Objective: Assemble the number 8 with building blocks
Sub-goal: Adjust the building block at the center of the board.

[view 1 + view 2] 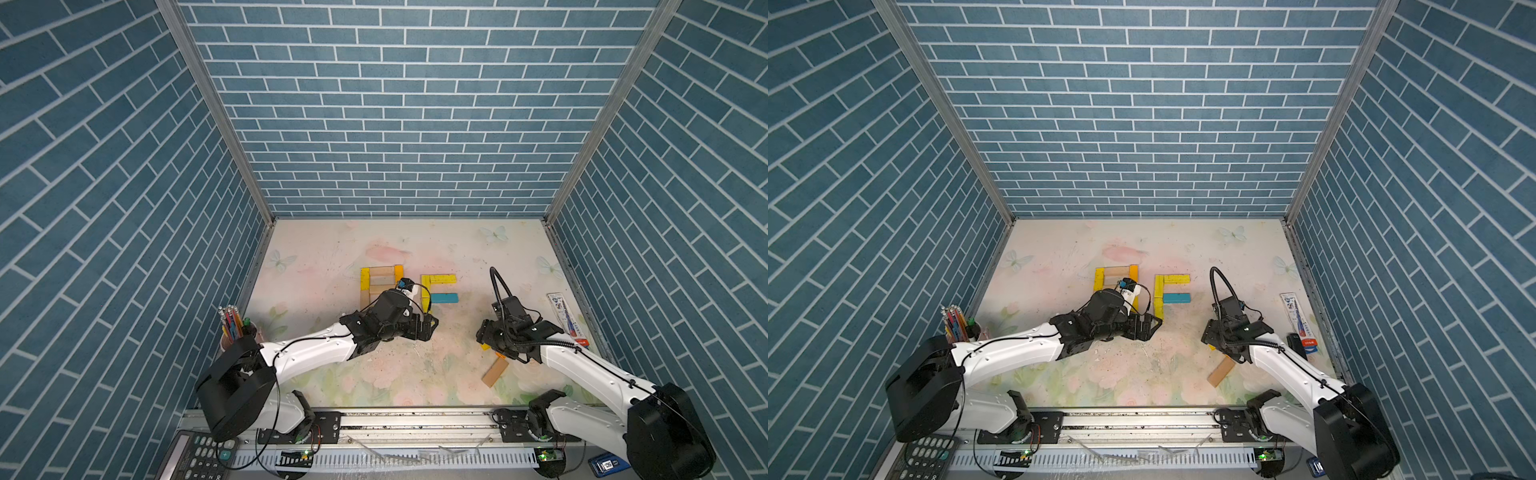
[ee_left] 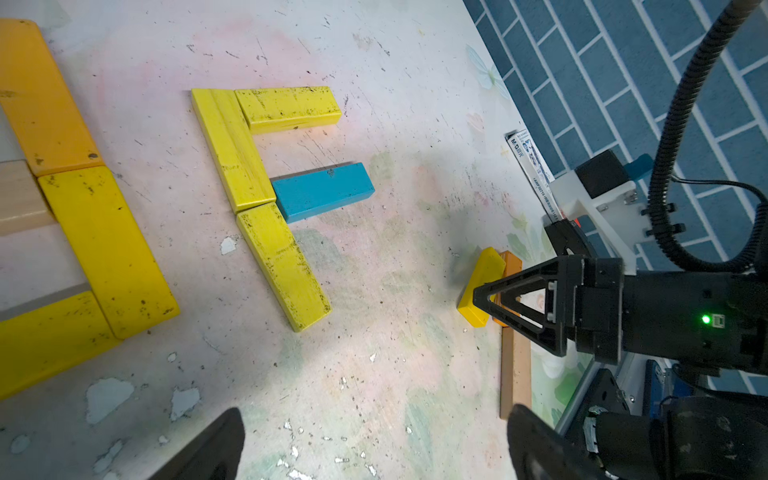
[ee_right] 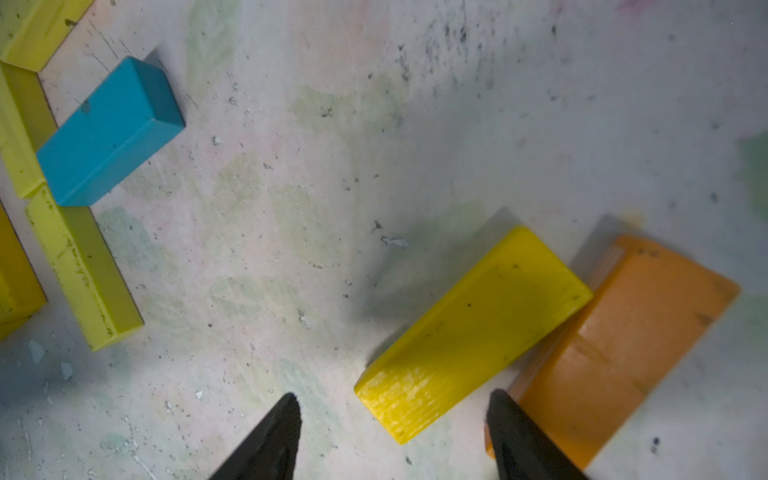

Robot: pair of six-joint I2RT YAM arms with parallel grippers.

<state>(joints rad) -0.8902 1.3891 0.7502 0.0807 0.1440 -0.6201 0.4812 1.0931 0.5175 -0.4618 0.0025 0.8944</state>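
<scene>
Yellow block, touching orange block: straddled loosely by right gripper, tips parted, nothing clasped; left gripper: spread wide, empty; packet by wall: printed "M&G"

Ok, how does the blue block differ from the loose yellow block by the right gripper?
Colour: the blue block is teal, the yellow block bright yellow. Place: the blue block butts against the figure's yellow upright; the yellow block lies apart from it, against an orange block. The open right gripper straddles only the yellow block's end. Both look the same size.
</scene>
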